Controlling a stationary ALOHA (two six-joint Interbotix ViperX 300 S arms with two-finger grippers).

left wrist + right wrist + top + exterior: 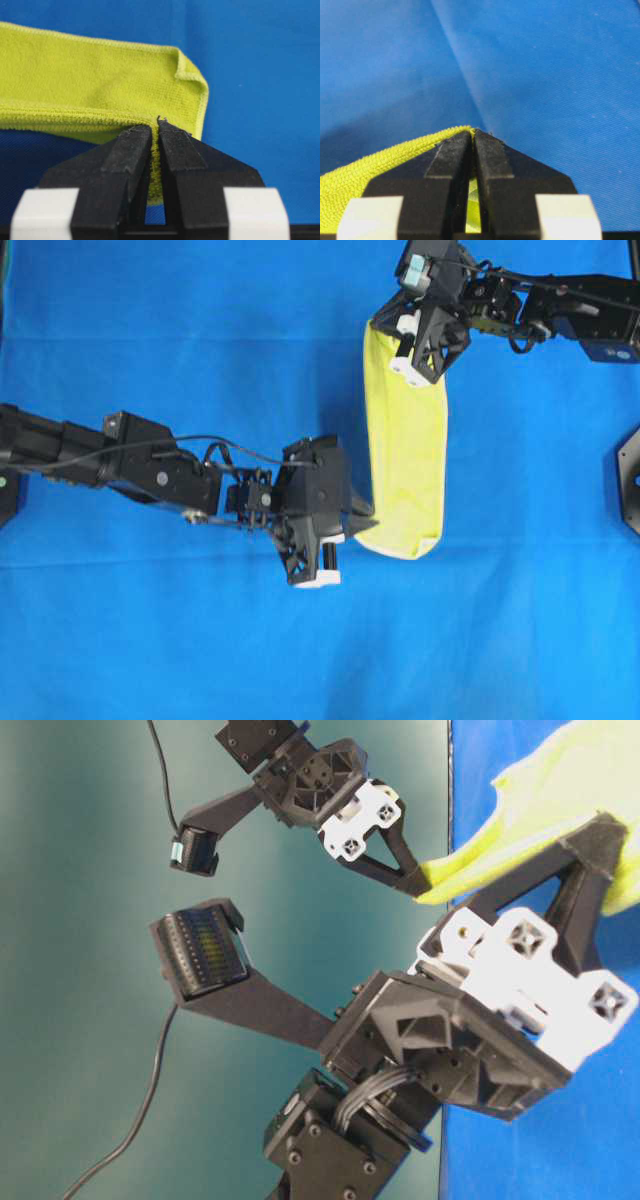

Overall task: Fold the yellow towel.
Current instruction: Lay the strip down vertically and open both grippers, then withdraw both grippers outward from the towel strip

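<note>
Yellow towel [407,455] stretched between both pinching claws.

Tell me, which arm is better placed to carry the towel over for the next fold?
Probably neither alone. The left fingers and the right fingers are each shut on a corner of the same long edge of the towel, one at each end. That edge looks best carried by both together.

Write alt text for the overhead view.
Two black robot grippers hold a bright yellow-green microfibre towel, folded into a long strip, over a blue cloth-covered table. The left gripper pinches the strip's lower left corner; the right gripper pinches its top end.
</note>
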